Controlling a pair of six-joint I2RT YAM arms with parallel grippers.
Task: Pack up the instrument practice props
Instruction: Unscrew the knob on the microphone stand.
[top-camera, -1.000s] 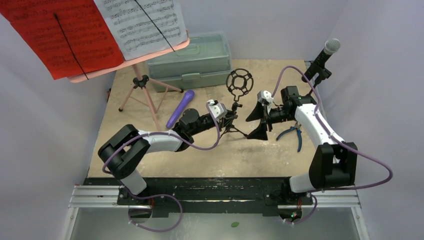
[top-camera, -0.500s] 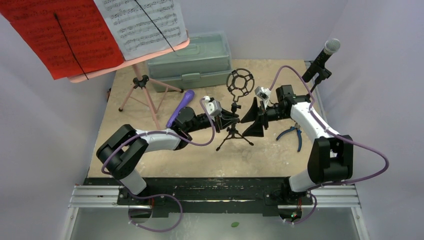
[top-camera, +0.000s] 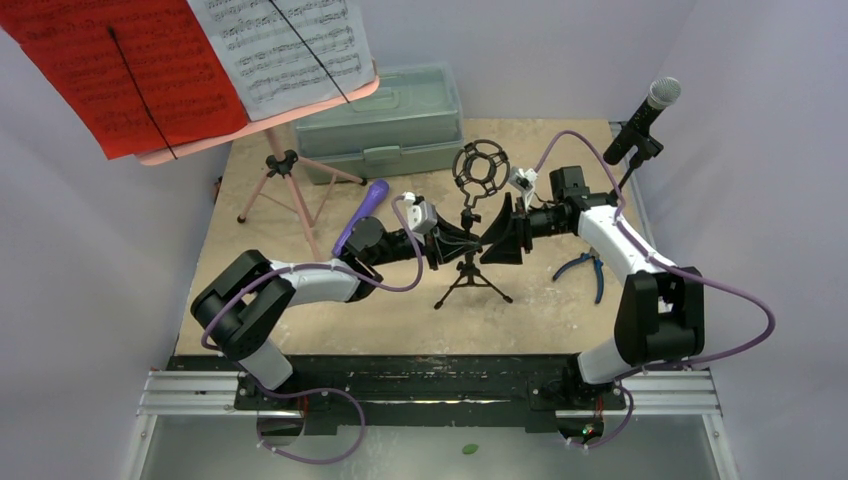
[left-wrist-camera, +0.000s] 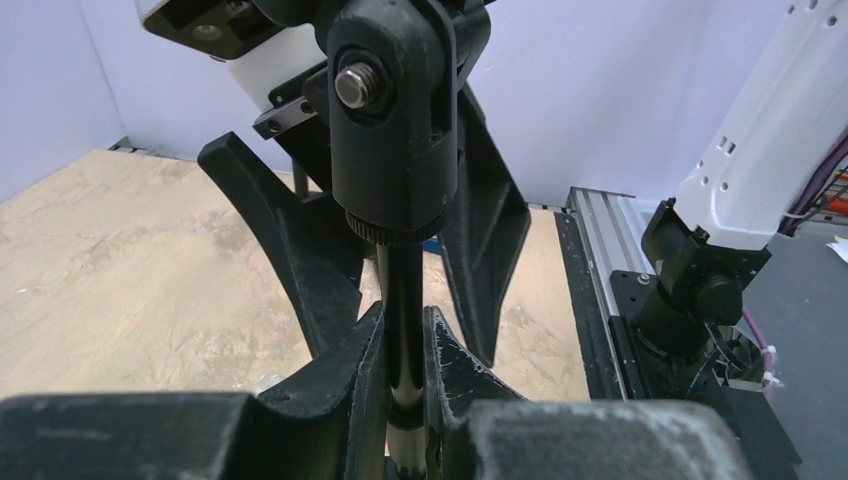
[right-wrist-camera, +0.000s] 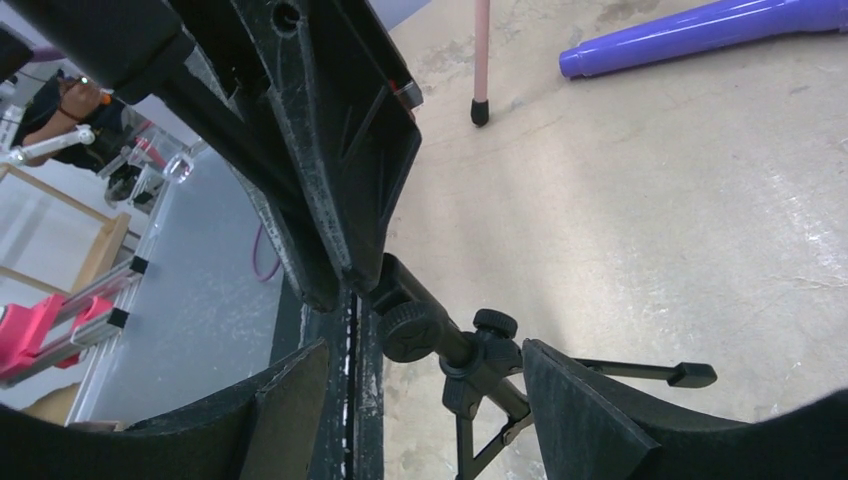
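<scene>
Showing plainly only wrist-side, left end effector pinches mic mount stem.

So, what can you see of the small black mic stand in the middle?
The small black mic stand is a matte tripod, upright, legs spread, with a thin stem, a screw joint and a round shock-mount ring on top. The left gripper is shut on its stem; the right gripper, open, flanks it.

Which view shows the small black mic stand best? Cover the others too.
The top view: the whole mic stand shows there, ring to spread legs. The left wrist view shows only its stem and swivel joint close up; the right wrist view, its lower stem, two knobs, the leg hub and part of the legs.
</scene>
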